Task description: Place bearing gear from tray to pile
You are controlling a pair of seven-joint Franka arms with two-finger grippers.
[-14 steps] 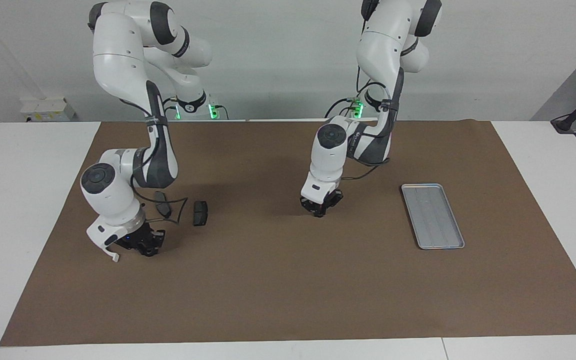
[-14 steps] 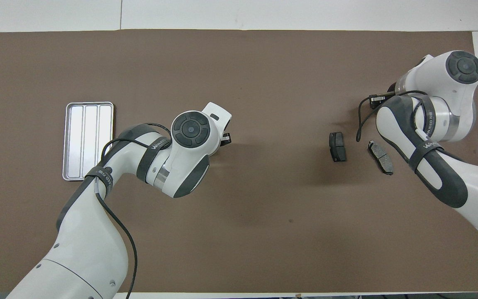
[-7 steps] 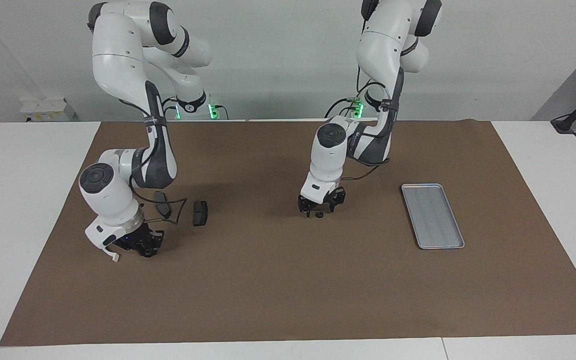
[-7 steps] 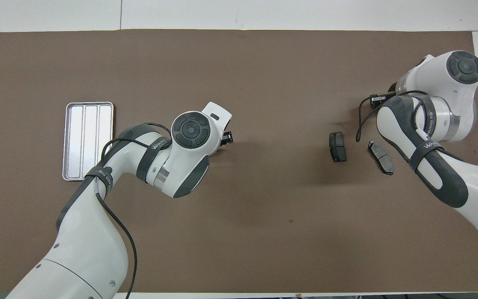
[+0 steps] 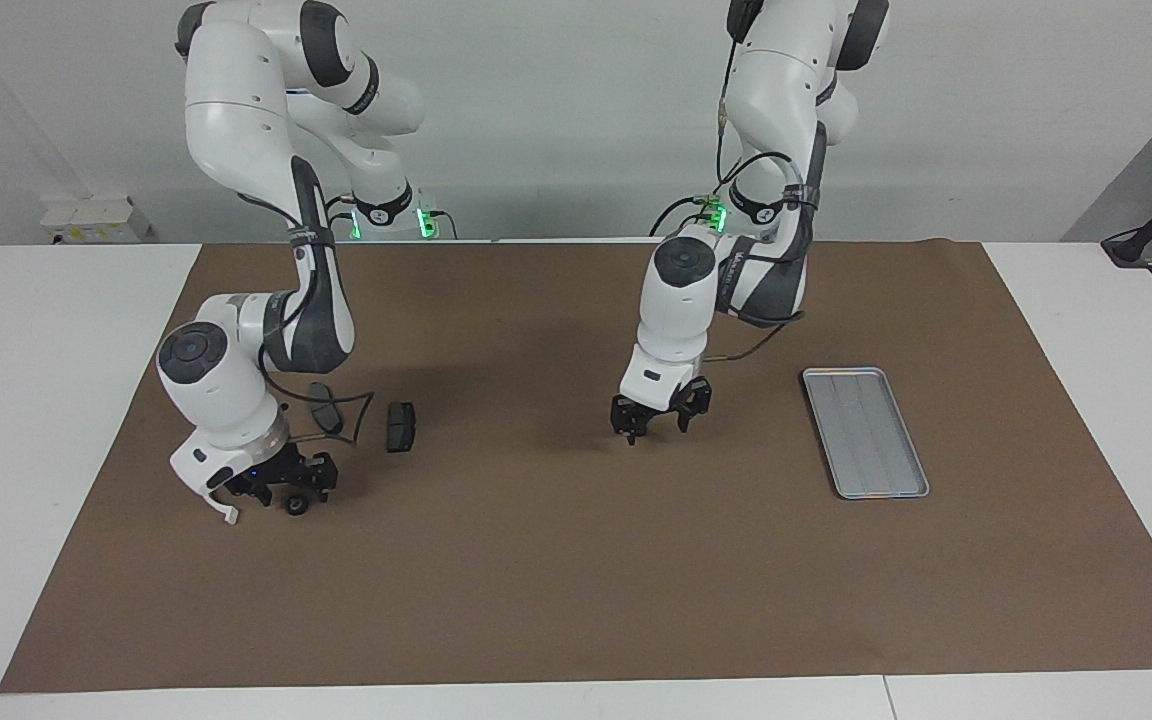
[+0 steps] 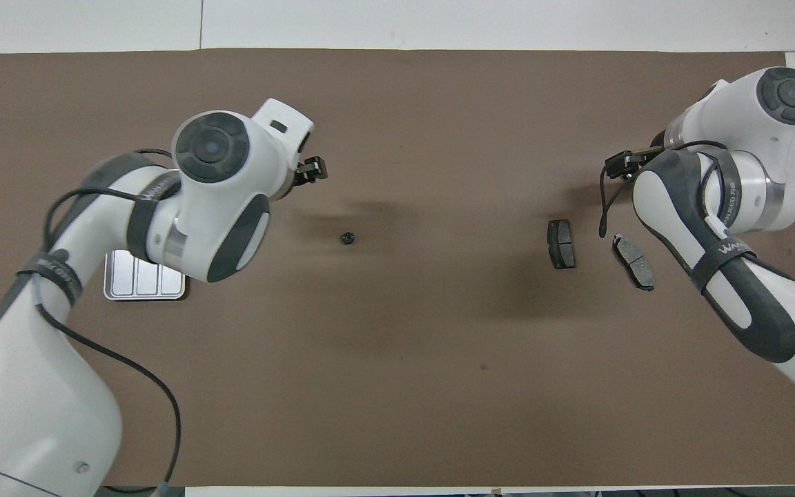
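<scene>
- The tray lies bare toward the left arm's end of the surface.
- A small dark gear rests mid-surface, well apart from the brake pads.
- The left end effector hangs open and empty over the surface near it.
- The right end effector is open, with a small dark part below.
- My judgement: the gear's last stretch to the pile remains.

Left gripper and right gripper hang low, fingers seemingly spread
</scene>
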